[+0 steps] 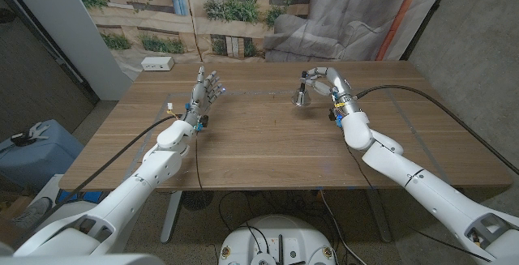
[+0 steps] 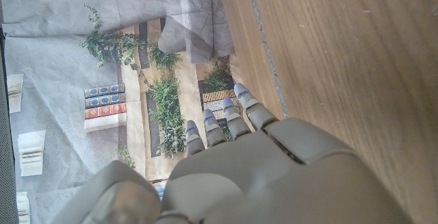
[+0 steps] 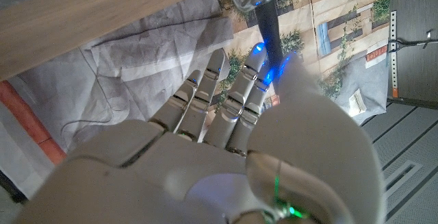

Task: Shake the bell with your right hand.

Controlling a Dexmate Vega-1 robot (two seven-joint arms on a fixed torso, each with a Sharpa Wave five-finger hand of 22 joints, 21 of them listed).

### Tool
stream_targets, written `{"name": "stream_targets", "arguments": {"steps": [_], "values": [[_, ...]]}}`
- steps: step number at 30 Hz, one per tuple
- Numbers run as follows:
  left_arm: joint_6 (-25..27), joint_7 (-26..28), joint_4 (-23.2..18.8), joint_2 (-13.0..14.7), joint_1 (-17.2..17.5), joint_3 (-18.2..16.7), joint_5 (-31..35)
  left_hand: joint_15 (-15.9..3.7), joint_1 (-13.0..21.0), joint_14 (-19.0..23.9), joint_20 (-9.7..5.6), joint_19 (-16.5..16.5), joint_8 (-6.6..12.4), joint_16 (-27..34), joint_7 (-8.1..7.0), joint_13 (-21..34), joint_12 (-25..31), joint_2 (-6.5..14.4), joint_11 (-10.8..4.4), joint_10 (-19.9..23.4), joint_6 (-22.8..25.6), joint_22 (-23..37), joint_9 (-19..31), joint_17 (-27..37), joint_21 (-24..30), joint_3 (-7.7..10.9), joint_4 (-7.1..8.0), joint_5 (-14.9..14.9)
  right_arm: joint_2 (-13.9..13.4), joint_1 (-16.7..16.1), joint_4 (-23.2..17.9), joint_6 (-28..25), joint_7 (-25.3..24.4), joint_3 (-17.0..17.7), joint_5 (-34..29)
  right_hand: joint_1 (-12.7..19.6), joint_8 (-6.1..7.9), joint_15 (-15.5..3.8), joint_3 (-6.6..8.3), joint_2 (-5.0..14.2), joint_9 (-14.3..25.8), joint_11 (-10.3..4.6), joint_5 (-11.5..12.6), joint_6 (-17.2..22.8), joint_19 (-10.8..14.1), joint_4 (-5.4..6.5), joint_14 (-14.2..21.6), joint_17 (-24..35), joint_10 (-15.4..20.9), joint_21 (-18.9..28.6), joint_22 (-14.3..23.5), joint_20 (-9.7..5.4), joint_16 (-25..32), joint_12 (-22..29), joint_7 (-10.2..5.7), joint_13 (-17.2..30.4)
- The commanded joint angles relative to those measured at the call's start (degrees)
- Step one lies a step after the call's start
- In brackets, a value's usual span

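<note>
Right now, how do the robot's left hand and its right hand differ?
The right hand grips the dark handle of the silver metal bell; the left hand holds nothing. The right hand's fingers curl around the handle, while the left hand's fingers are extended. Both are pale, five-fingered, and over the wooden table.

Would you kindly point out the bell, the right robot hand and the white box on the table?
bell (image 1: 301, 97), head view, on its silver bowl.
right robot hand (image 1: 328, 81), head view, on its back.
white box (image 1: 157, 64), head view, on its top.
</note>
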Motion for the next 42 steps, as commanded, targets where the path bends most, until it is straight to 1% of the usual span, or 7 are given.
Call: {"name": "stream_targets", "arguments": {"steps": [1,10,12,25,27,35,42], "values": [[0.0,0.0,0.0,0.0,0.0,0.0,0.0,-5.54,-0.1,0.4,-0.15,0.4,0.34,0.3,-0.35,0.3,0.3,0.5,-0.34,0.2,0.0,0.3,0.3,0.3,0.4,-0.06,0.26,0.3,-0.1,-1.6,-3.7,-3.4,5.5,2.4,8.9,0.6,0.43,-9.37,0.07,0.64,0.2,-0.18,0.4,1.0,0.2,-0.06,0.6,0.4,0.8,0.0,0.3,-4.06,0.1,0.4,-0.53,0.3],[0.1,0.0,0.0,0.0,0.0,0.0,0.0,-5.58,-0.1,0.4,-0.17,0.4,0.34,0.3,-0.35,0.3,0.3,0.5,-0.36,0.2,0.0,0.3,0.3,0.3,0.4,-0.06,0.26,0.3,-0.7,-2.4,-5.8,-5.7,7.4,3.0,13.2,0.9,0.49,-9.37,0.09,0.75,0.3,-0.14,0.5,1.2,0.4,-0.19,1.0,0.5,1.1,0.1,0.3,-4.11,0.3,0.6,-0.15,0.5],[0.1,0.0,0.0,0.0,0.0,0.0,0.0,-5.59,-0.1,0.4,-0.16,0.4,0.34,0.3,-0.35,0.3,0.3,0.5,-0.36,0.2,0.0,0.3,0.3,0.3,0.4,-0.06,0.26,0.3,-1.0,-2.5,-6.5,-6.8,7.4,2.9,13.3,1.0,0.53,-9.41,0.09,0.74,0.3,-0.15,0.5,1.3,0.4,-0.25,1.0,0.6,1.2,0.1,0.3,-4.03,0.3,0.7,-0.10,0.6],[0.1,0.0,-0.1,0.0,0.0,0.0,0.0,-5.60,-0.1,0.3,-0.13,0.5,0.33,0.3,-0.35,0.3,0.3,0.5,-0.23,0.1,0.0,0.3,0.2,0.3,0.4,-0.06,0.25,0.3,-2.0,-3.5,-10.4,-12.1,9.5,4.2,20.2,1.3,0.54,-9.34,0.04,0.60,0.3,-0.11,0.6,1.4,0.5,-0.40,1.1,0.6,1.9,0.1,0.3,-3.93,0.3,1.0,0.40,0.8],[0.1,0.0,-0.1,0.0,0.0,0.0,0.0,-5.64,-0.1,0.4,-0.14,0.5,0.33,0.3,-0.35,0.3,0.3,0.5,-0.23,0.1,0.0,0.3,0.2,0.3,0.4,-0.06,0.26,0.3,-2.2,-3.7,-10.5,-11.6,8.9,4.0,19.8,1.4,0.52,-9.39,0.07,0.63,0.3,-0.10,0.7,1.4,0.4,-0.45,1.2,0.6,1.9,0.0,0.3,-3.92,0.3,1.0,0.45,0.8],[0.0,0.0,0.0,0.0,0.0,0.0,0.0,-5.61,-0.1,0.4,-0.15,0.4,0.33,0.3,-0.35,0.3,0.3,0.5,-0.38,0.1,0.0,0.3,0.3,0.3,0.4,-0.06,0.25,0.3,-2.5,-4.3,-9.4,-7.1,3.9,2.4,13.4,1.5,0.50,-9.32,0.06,0.66,0.3,-0.07,0.7,1.4,0.4,-0.41,1.2,0.6,1.8,0.0,0.3,-3.86,0.2,0.9,0.55,0.9],[0.0,0.0,0.0,0.0,0.0,0.0,0.0,-5.61,-0.1,0.4,-0.16,0.4,0.33,0.3,-0.35,0.3,0.3,0.5,-0.31,0.2,0.0,0.3,0.2,0.3,0.4,-0.06,0.26,0.3,-1.6,-4.4,-6.3,-0.9,-1.4,1.4,6.4,1.8,0.53,-9.36,-0.02,0.54,0.3,-0.03,0.7,1.5,0.4,-0.49,1.2,0.7,1.7,0.0,0.3,-3.88,0.3,0.9,0.48,0.9]]}}
